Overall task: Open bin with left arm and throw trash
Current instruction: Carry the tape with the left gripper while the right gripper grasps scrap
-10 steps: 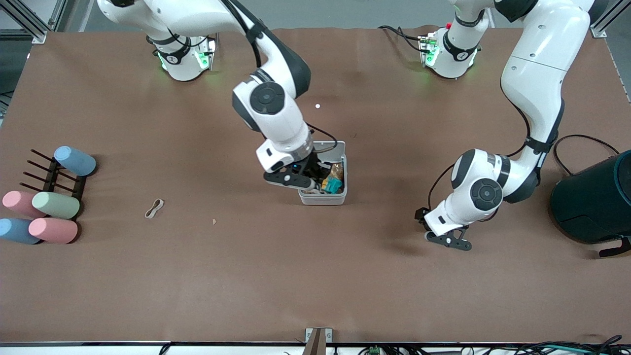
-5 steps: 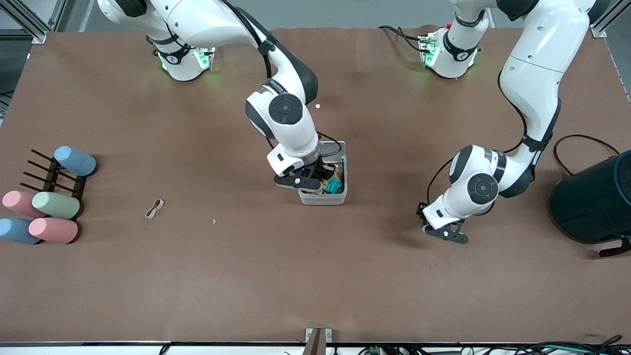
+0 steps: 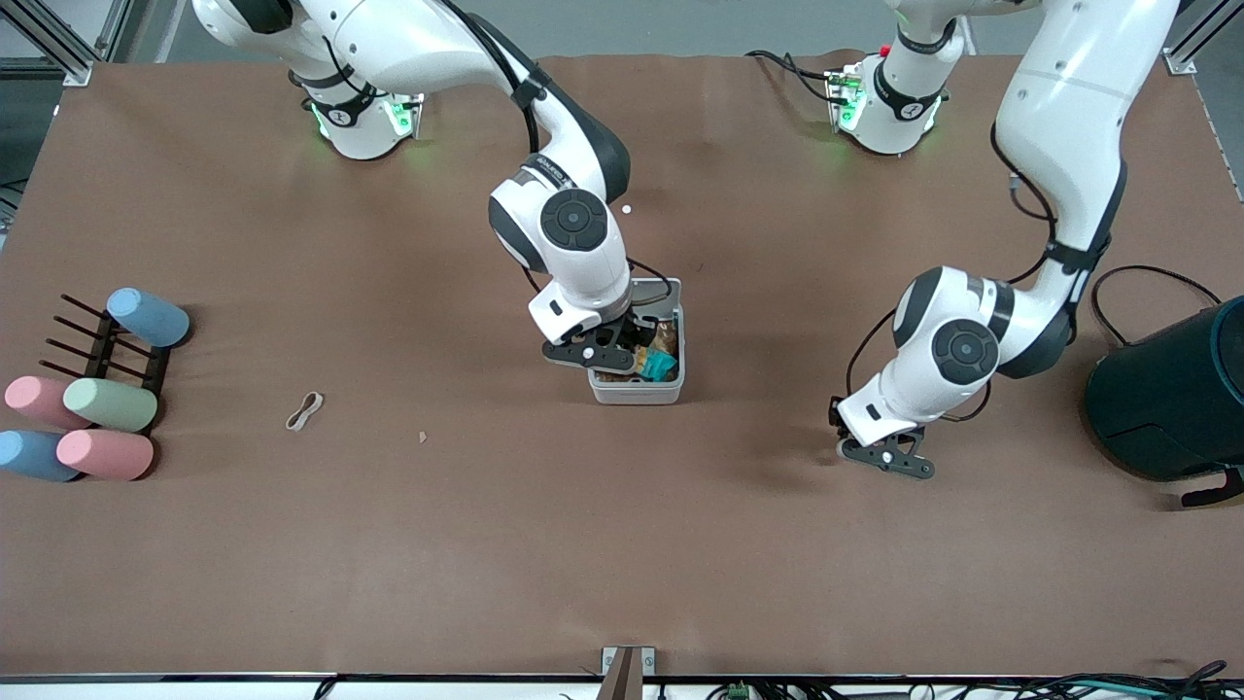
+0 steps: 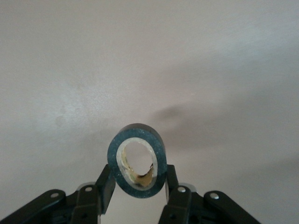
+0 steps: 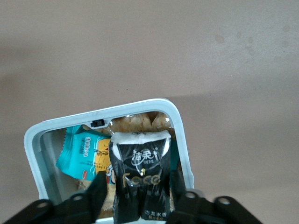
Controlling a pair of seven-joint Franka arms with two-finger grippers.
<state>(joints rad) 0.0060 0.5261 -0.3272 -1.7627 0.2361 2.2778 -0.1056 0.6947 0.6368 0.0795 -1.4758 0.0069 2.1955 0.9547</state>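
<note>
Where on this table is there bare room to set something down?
Bare cloth runs along the camera-side edge, and between the rubber band and the bin. It is crowded at the bin, under the right pincer, and around the cup rack.

brown table (image 3: 292, 564), grey floor (image 3: 680, 24) above, metal frame (image 3: 58, 44) at corner
</note>
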